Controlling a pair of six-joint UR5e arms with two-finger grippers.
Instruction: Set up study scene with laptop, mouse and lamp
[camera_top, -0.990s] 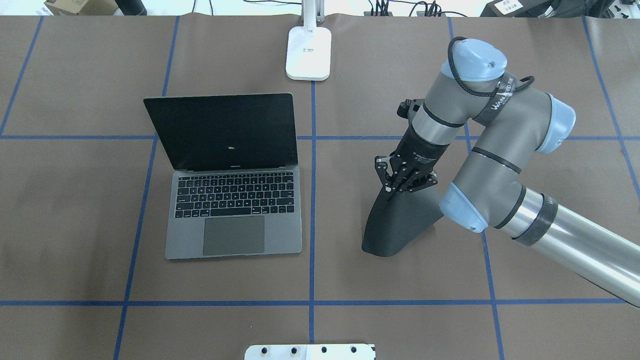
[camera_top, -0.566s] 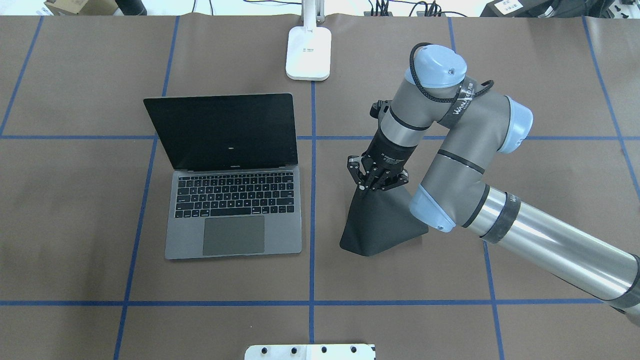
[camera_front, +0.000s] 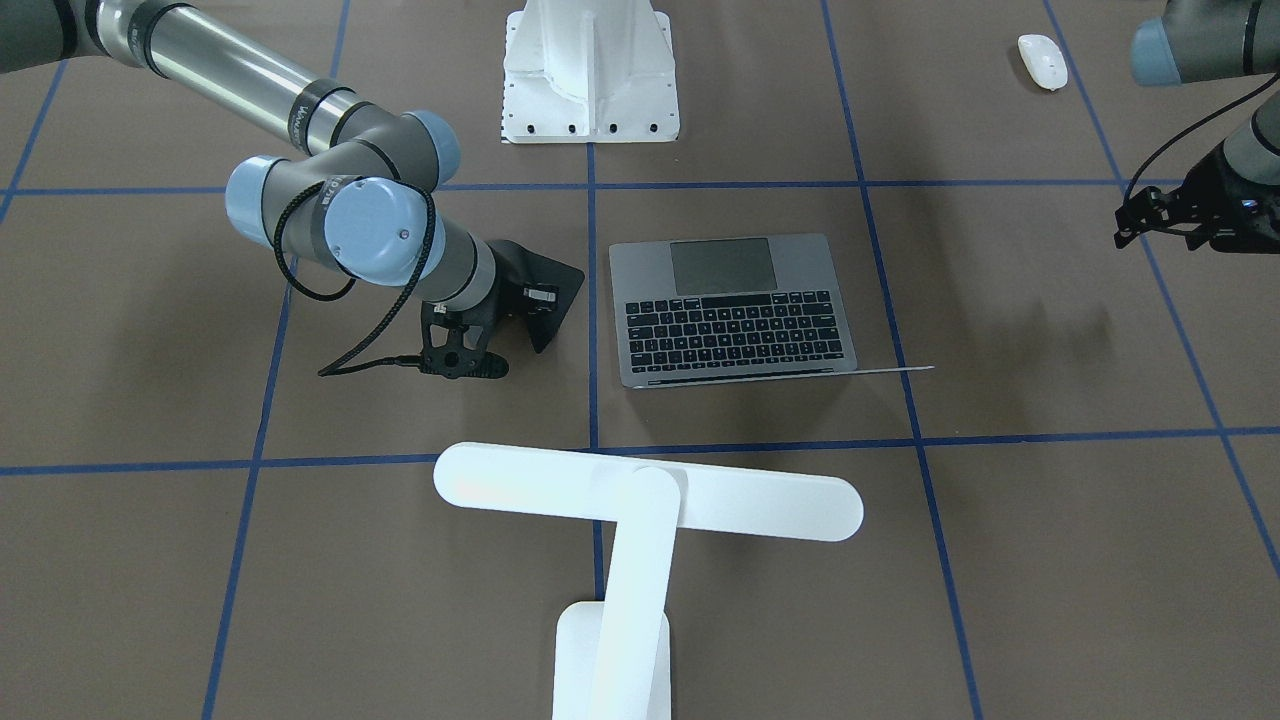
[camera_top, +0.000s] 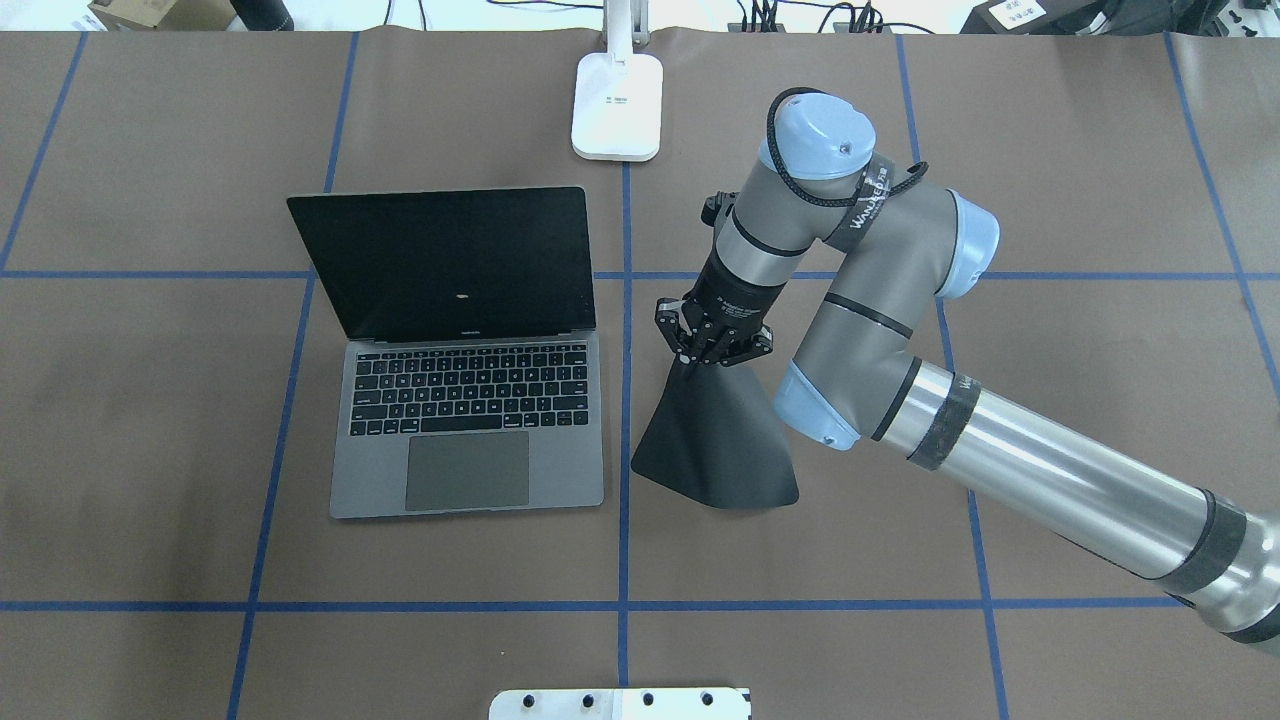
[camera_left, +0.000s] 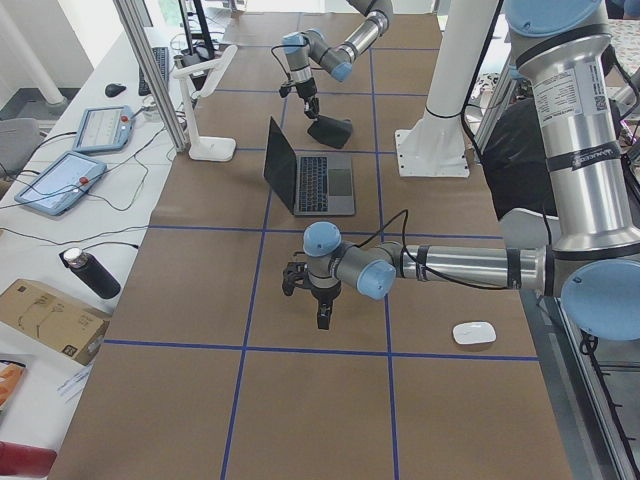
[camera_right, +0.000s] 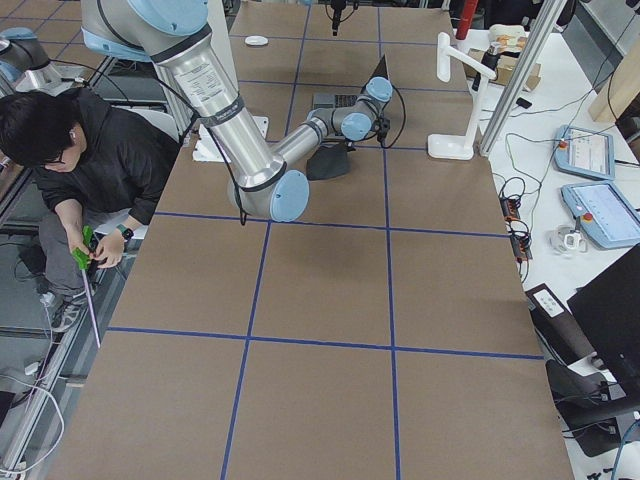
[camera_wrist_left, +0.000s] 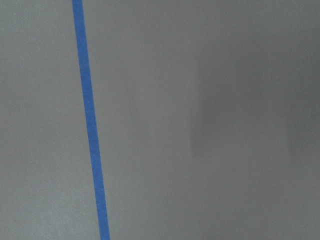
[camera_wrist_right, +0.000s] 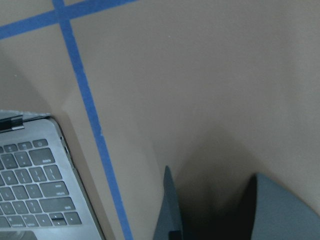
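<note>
Right pincer (camera_top: 692, 366) grips the limp black mat (camera_top: 722, 450) by its top, drooping at 3 o'clock of the laptop (camera_top: 470, 440) seen from overhead. Left pincer (camera_left: 322, 318): open or closed, cannot tell. The mouse (camera_front: 1042, 60) lies at the laptop's 2 o'clock in the front view, likely light and slippery; pinch its long sides

The table (camera_top: 1100, 150) is covered in brown paper and divided into squares by blue tape lines (camera_top: 800, 606) — beside it a white bench (camera_left: 25, 250) is laid with teach pendants (camera_left: 60, 178), a black bottle (camera_left: 90, 272) and a cardboard box (camera_left: 50, 318).
</note>
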